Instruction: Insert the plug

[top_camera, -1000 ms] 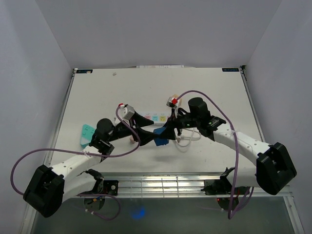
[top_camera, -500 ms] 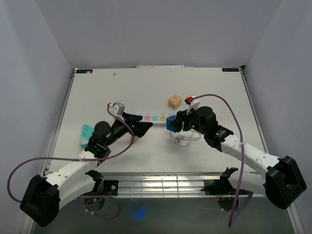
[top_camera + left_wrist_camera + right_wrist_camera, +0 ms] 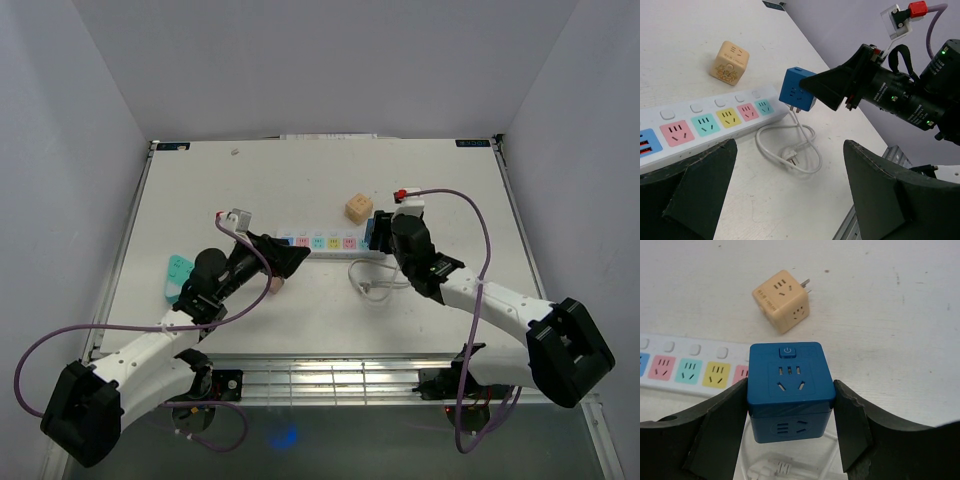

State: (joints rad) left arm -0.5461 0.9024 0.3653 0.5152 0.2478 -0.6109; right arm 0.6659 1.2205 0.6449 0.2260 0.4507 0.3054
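Three pale grey walls [image 3: 320, 70] close in the white worktop [image 3: 300, 180], above which the right tool [image 3: 790, 412] pinches the blue cube plug [image 3: 790, 375] at the power strip [image 3: 325, 243]'s end, while the left tool [image 3: 790, 195] hangs spread just beside the strip's other end.
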